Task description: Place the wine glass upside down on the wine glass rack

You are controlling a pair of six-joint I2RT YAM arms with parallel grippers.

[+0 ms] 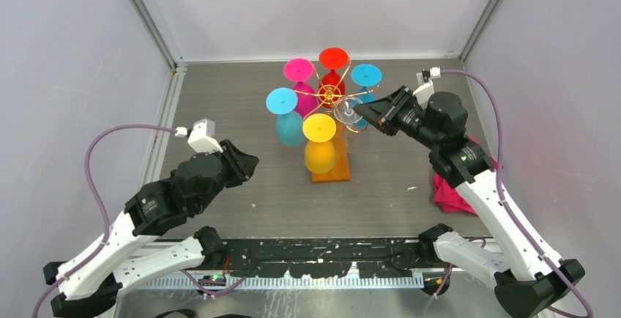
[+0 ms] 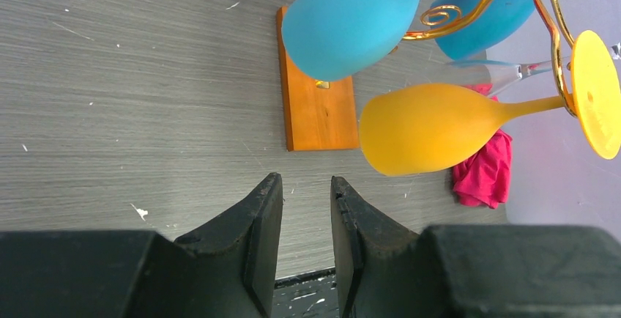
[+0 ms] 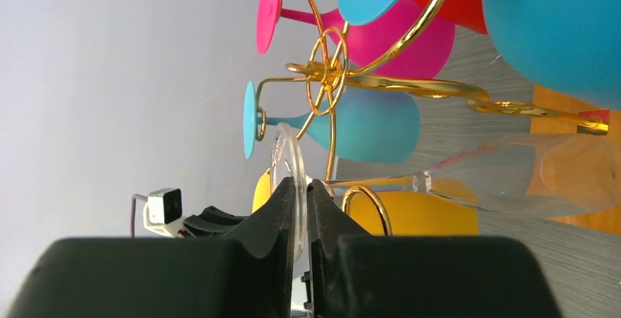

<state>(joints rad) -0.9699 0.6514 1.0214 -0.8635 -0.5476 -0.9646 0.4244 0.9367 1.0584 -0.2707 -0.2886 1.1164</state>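
Right wrist view: right gripper (image 3: pixel 299 197) pinches the foot disc of the clear wine glass (image 3: pixel 512 179). Bowl hangs down, stem upright just beside a scroll arm of the wine glass rack (image 3: pixel 329 76); seated or not, cannot tell. Meanwhile left gripper (image 2: pixel 306 208) parted, empty, well apart.

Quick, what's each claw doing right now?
Left claw: open, holding nothing.
Right claw: closed on the foot of the clear wine glass.
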